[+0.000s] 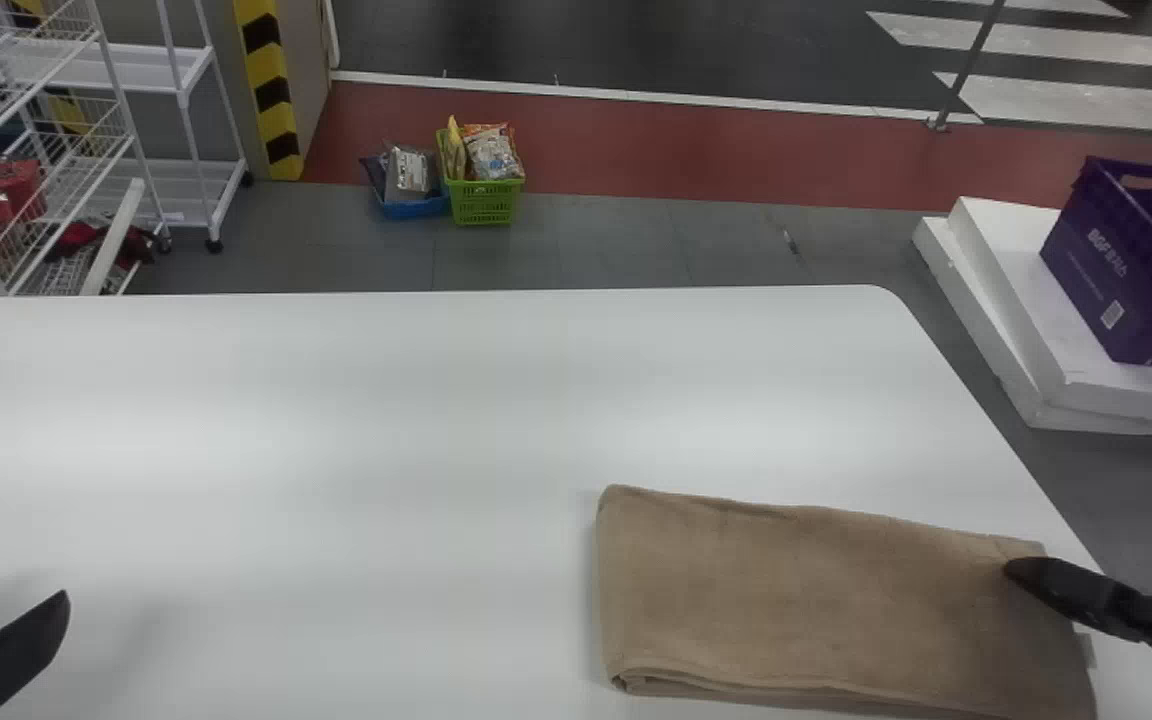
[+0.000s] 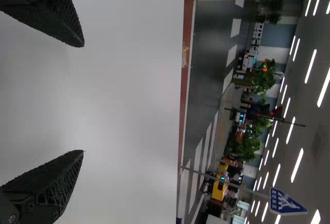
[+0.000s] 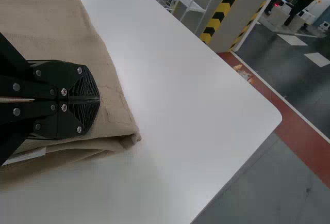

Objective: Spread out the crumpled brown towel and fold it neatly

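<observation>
A folded brown towel (image 1: 816, 600) lies in flat layers on a smooth white table (image 1: 286, 420), a pale tag (image 3: 26, 157) poking from the cloth. The table stretches wide to the left of the towel and runs beyond it to a straight far edge and a rounded corner, its slanting right side close beside the towel's right end.

White Latin and Korean lettering (image 1: 1107, 251) runs along side of dark purple rectangular plastic crate (image 1: 1076, 275); small square white code label (image 1: 1112, 315) sits below it. Blue-and-white pedestrian sign (image 2: 284, 202) tops slim grey pole (image 2: 227, 181).
</observation>
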Controlling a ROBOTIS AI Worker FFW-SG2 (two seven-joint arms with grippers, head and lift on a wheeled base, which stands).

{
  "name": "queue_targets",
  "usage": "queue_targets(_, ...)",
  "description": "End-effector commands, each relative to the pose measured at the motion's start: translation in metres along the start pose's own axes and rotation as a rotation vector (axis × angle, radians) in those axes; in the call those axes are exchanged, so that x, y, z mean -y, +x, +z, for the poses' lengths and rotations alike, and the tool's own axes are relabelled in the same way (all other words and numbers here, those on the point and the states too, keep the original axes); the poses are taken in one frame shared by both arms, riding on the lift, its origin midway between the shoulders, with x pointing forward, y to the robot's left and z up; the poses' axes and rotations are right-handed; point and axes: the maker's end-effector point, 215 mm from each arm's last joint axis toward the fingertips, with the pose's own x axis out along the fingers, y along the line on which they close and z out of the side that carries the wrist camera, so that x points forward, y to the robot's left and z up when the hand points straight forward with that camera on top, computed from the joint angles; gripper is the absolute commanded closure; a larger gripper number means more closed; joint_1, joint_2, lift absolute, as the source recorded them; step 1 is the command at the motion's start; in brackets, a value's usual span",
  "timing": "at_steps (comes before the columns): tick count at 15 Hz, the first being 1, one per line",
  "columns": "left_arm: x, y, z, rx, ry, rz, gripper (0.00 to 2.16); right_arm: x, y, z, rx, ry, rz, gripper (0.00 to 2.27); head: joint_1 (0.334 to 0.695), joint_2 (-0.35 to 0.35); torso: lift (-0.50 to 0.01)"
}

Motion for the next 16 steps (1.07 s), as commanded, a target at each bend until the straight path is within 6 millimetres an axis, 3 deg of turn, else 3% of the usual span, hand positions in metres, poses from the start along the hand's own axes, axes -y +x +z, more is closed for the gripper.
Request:
queue_targets(1, -0.002, -0.001, 0.000, 0.004, -0.004, 0.004, 0.07, 0.007, 0.010, 0.003, -0.019, 0.006, -0.036, 1.66, 0.695, -0.129, -0.128)
queue_targets(10, -0.002, -0.003, 0.003, 0.010, 0.000, 0.003, 0.07, 0.039, 0.029, -0.014, -0.086, 0.088, -0.090, 1.66, 0.695, -0.131, -0.128)
queue_targets(11, -0.002, -0.003, 0.004, 0.011, 0.001, 0.002, 0.07, 0.039, 0.027, -0.012, -0.078, 0.097, -0.082, 1.66, 0.695, -0.131, -0.128)
queue_targets(14, -0.002, -0.006, 0.004, 0.009, 0.005, 0.003, 0.07, 0.014, 0.016, 0.000, -0.014, 0.125, 0.056, 1.66, 0.695, -0.133, -0.128)
queue_targets(15, -0.002, -0.006, 0.004, 0.009, 0.005, 0.003, 0.07, 0.016, 0.006, 0.004, 0.005, 0.112, 0.045, 1.66, 0.695, -0.132, -0.128)
queue_targets(16, -0.002, -0.007, 0.003, 0.008, 0.005, 0.005, 0.07, 0.018, -0.003, 0.008, 0.027, 0.101, 0.036, 1.43, 0.695, -0.131, -0.128)
